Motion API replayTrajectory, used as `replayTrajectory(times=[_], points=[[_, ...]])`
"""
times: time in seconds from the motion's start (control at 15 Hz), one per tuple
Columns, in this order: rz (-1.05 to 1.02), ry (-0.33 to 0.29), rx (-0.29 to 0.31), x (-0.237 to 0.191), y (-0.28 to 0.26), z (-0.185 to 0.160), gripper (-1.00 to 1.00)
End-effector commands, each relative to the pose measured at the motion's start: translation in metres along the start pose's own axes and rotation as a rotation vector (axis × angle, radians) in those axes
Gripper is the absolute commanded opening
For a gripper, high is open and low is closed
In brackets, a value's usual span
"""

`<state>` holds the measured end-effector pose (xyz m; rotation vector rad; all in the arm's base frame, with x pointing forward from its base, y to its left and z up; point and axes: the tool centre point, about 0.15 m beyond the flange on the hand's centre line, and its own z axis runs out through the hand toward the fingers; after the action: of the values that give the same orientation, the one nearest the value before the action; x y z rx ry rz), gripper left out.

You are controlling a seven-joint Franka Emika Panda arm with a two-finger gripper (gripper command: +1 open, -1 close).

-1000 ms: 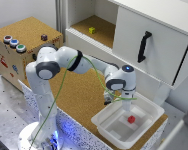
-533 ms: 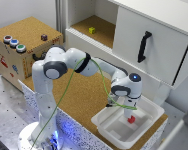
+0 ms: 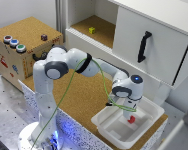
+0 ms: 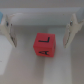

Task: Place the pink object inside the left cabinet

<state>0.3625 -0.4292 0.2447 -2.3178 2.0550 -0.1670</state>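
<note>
Hung low over white tray at lower right of exterior frame: gripper, jaws spread wide. Sat between fingers in wrist view, touching neither: pink object, black letters on faces. Seen at upper centre: left cabinet, cork floor, yellow cube inside.
</note>
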Motion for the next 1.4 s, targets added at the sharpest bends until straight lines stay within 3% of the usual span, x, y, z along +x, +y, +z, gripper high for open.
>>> replayTrajectory(times=[0.0, 0.07, 0.13, 0.73, 0.93, 1.13, 1.33], points=[[0.029, -0.052, -0.064, 0.021, -0.008, 0.018, 1.00], [0.026, -0.044, -0.069, 0.023, -0.009, 0.019, 1.00], [0.029, -0.049, -0.063, 0.024, -0.009, 0.021, -1.00], [0.036, -0.072, -0.079, 0.012, 0.002, 0.034, -1.00], [-0.024, -0.005, -0.049, 0.010, -0.012, 0.004, -1.00], [-0.213, 0.052, 0.020, -0.005, -0.049, -0.042, -1.00], [-0.460, 0.093, 0.039, -0.037, -0.087, -0.075, -1.00]])
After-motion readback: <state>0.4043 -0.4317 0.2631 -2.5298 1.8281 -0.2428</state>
